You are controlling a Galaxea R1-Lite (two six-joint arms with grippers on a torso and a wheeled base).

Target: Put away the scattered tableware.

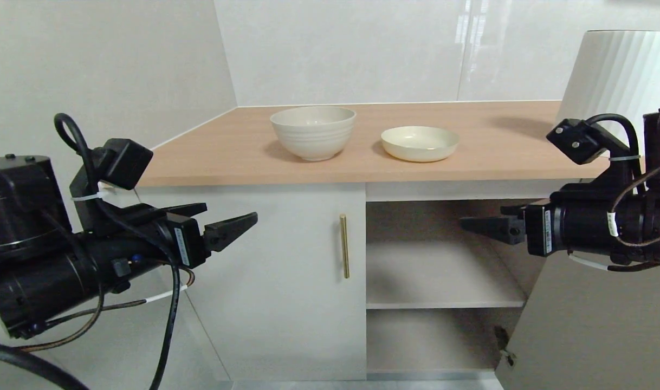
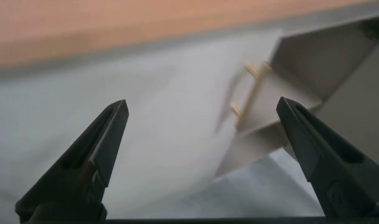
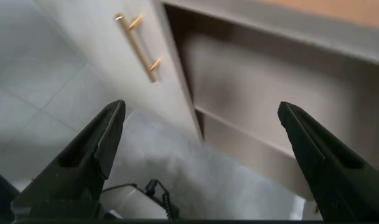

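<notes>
Nothing put away yet: the bowl (image 1: 313,131) and dish (image 1: 420,143) sit side by side on the surface (image 1: 227,157), upper centre of frame. The cupboard (image 1: 438,271) gapes open lower right. The left pincer (image 2: 201,106) and right pincer (image 3: 201,107) both hang spread wide, gripping nothing.

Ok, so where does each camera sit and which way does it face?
Head: on the head, looking down at the bowl and shallow dish on the countertop; both arms show.
Left wrist: behind the open left gripper, facing the closed cabinet door.
Right wrist: behind the open right gripper, facing the open compartment.
Shared: all three catch the gold handle.
</notes>
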